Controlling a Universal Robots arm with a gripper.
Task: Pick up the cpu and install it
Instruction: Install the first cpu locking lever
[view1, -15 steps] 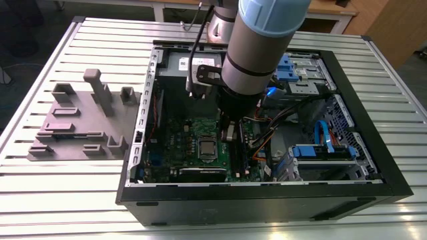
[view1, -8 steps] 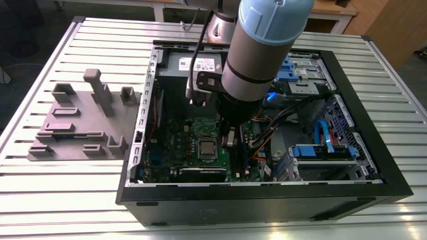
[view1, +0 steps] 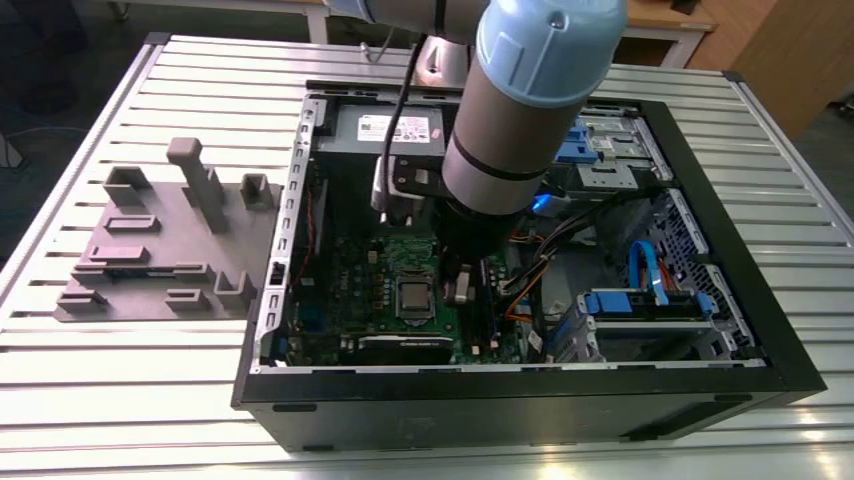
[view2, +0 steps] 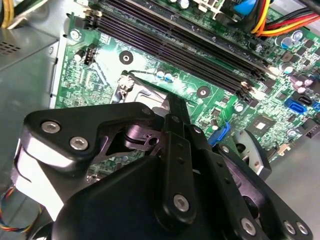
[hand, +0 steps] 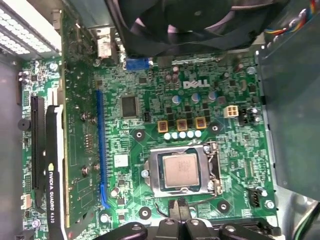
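Observation:
The cpu (hand: 180, 170), a small square chip with a pale metal top, lies flat inside the metal socket frame (hand: 150, 172) on the green motherboard (hand: 150, 100). In the first wrist view my gripper (hand: 180, 206) hovers just beside the socket's edge, its dark fingertips close together with nothing between them. The second wrist view shows the gripper (view2: 175, 102) as a narrow black tip over the board beside a corner of the socket frame (view2: 131, 82). From the exterior view, the gripper (view1: 461, 290) hangs inside the open computer case, just to the right of the socket frame (view1: 415, 297).
The open black case (view1: 534, 400) lies on a slatted metal table (view1: 134, 400). A grey fixture block (view1: 160, 250) sits to the exterior view's left. A fan (hand: 190, 20), a graphics card (hand: 55, 170), memory slots (view2: 175, 45) and cable bundles (view1: 601, 260) crowd the board.

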